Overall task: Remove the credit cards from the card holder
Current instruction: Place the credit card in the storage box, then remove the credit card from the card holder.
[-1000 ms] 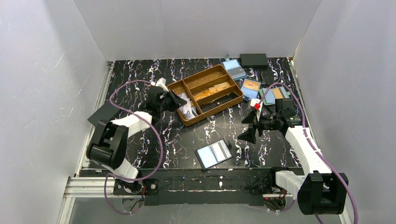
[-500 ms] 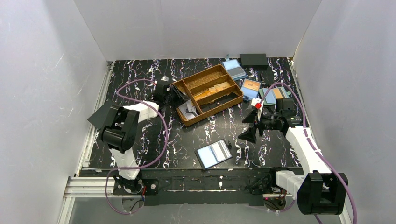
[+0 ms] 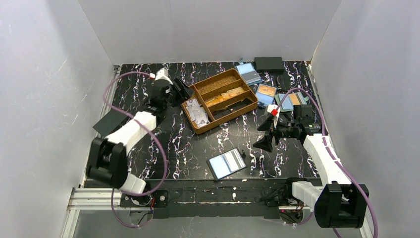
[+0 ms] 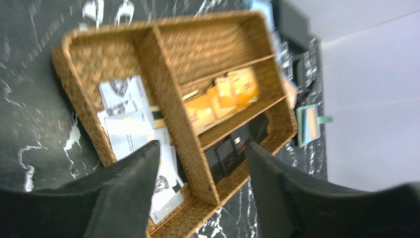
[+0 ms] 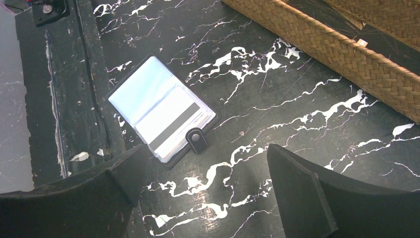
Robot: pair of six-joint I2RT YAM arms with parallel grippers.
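The card holder lies opened flat on the table near the middle of the near edge. Its snap tab is thrown outward so the pockets face up for access. 1 striped card sits in the pocket beside the tab. Several credit cards lie piled in the end compartment of the woven tray toward the far edge, evidently the collection point. The left gripper hovers over that compartment, fingers spread, holding nothing. The right gripper hangs released and empty to the right of the holder, judged ready for the next extraction.
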